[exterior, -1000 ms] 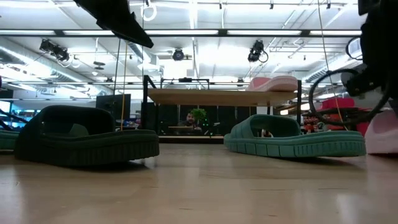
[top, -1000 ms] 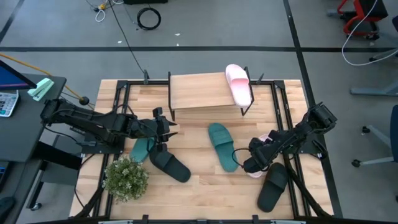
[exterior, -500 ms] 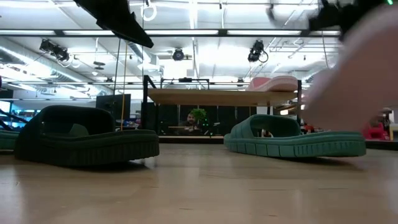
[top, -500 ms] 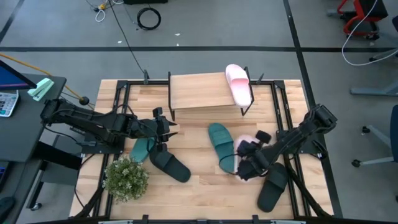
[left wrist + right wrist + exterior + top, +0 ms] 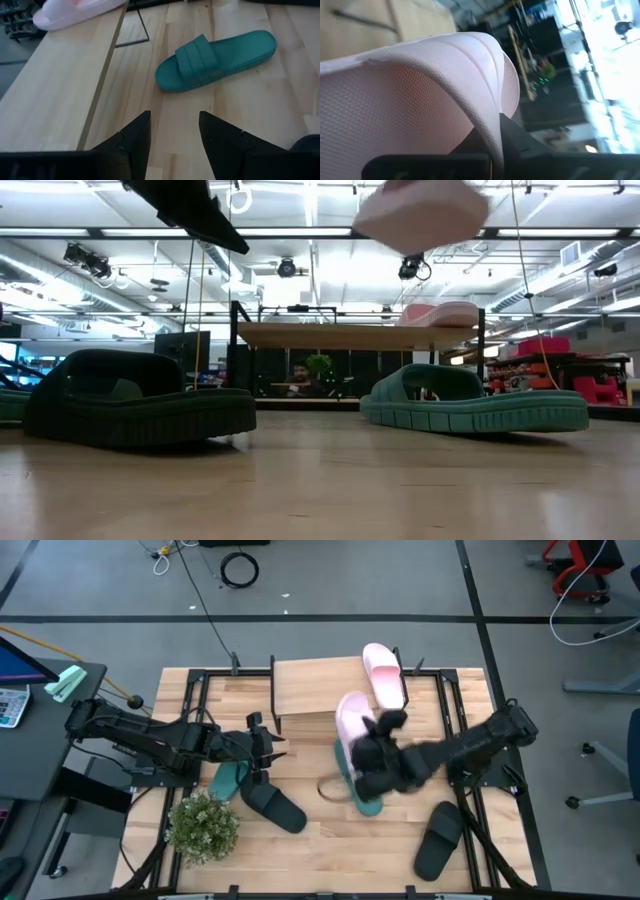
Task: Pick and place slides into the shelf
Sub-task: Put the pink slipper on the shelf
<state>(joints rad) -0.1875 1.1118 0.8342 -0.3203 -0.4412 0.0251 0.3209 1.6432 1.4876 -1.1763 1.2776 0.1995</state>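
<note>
My right gripper (image 5: 372,748) is shut on a pale pink slide (image 5: 351,723) and hangs over the middle of the table, just in front of the shelf (image 5: 320,690). The low view shows that slide (image 5: 420,210) high in the air. A second pink slide (image 5: 383,673) lies sole down on the shelf's right end. One teal slide (image 5: 360,790) lies flat on the table, partly under the right arm. My left gripper (image 5: 172,135) is open and waits near the shelf's left front leg, above a second teal slide (image 5: 228,778) and a black slide (image 5: 272,805). My right gripper holds the pink slide by its strap, coming from the table's right. In the right wrist view one dark finger (image 5: 517,137) lies against the edge of the ribbed strap (image 5: 485,75); the slide hides the other finger. The slide is lifted clear, one end toward the shelf.
Another black slide (image 5: 440,838) lies near the right front corner of the table. A small potted plant (image 5: 203,825) stands at the left front. Black frame rails (image 5: 455,730) run along both sides of the table. Bare wood shows in front of the shelf, left of centre.
My right gripper has risen from the right part of the table and swung left and toward the far edge. It has carried the pink slide up off the table, over the teal slide, to just in front of the shelf.
</note>
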